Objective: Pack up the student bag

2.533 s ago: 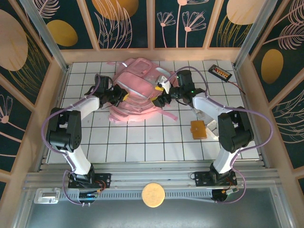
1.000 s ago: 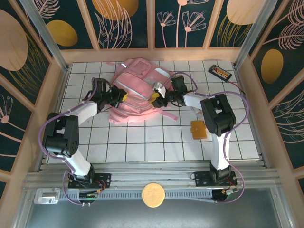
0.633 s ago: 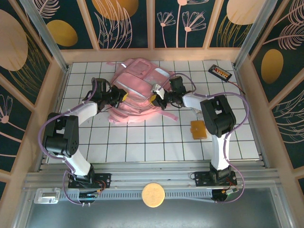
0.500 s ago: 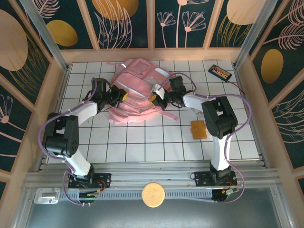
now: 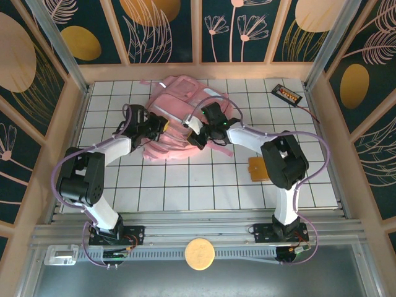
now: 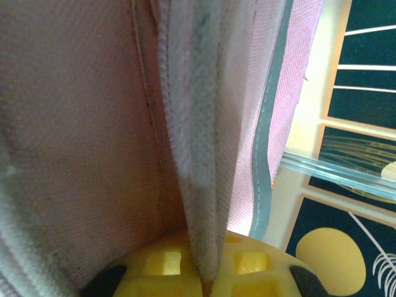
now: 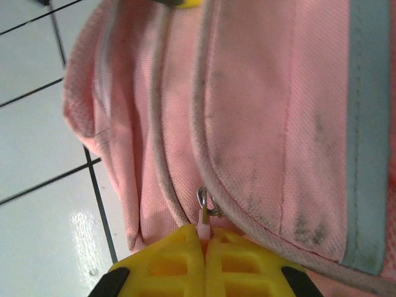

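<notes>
Pink fabric dominates the top view: the student bag [image 5: 175, 110] lies on the white tiled table [image 5: 185, 185], in its far half and a little left of centre, with a strap trailing towards the near right. The left gripper [image 5: 159, 125] presses against the bag's left side and the right gripper [image 5: 192, 137] against the middle of its near half, both arms reaching inward. From this height I cannot tell how the jaws stand. An orange flat thing [image 5: 258, 168] lies on the tiles near the right arm, well apart from the bag, and a small black device [image 5: 286, 94] sits near the far right corner. At the left wrist, the left gripper [image 6: 204, 275] has its yellow jaws pressed together on a fold of pale fabric [image 6: 198, 154] of the bag [image 6: 80, 124]; grey trim [image 6: 266, 154] runs along the edge beside it. At the right wrist, the right gripper [image 7: 205, 247] is closed with no gap between its yellow jaws, pinching the small pink zip pull [image 7: 203, 218], which hangs from a metal ring on the bag [image 7: 266, 93]. White tile [image 7: 37, 154] shows to the left.
</notes>
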`<act>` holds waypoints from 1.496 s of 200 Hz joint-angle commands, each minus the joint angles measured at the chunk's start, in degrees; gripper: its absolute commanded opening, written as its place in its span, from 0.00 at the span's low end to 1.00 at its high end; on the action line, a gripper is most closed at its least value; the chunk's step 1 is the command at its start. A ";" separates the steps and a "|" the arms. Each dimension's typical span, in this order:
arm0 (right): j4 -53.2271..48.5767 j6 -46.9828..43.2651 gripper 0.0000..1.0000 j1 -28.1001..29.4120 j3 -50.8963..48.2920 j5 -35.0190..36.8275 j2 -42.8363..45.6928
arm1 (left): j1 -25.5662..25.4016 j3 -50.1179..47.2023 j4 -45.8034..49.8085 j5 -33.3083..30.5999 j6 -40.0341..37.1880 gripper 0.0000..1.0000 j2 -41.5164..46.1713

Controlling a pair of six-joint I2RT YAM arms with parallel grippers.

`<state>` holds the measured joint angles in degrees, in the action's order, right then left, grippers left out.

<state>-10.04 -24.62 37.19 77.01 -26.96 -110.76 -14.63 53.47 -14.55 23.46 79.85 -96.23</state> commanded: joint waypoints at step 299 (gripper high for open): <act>-4.10 18.97 0.00 -9.85 -17.68 14.49 22.09 | -7.41 7.52 9.03 3.08 -21.34 0.37 -3.48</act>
<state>-11.42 -5.43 25.58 57.84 -11.77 -89.06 -20.38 64.10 3.73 23.99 53.08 -99.81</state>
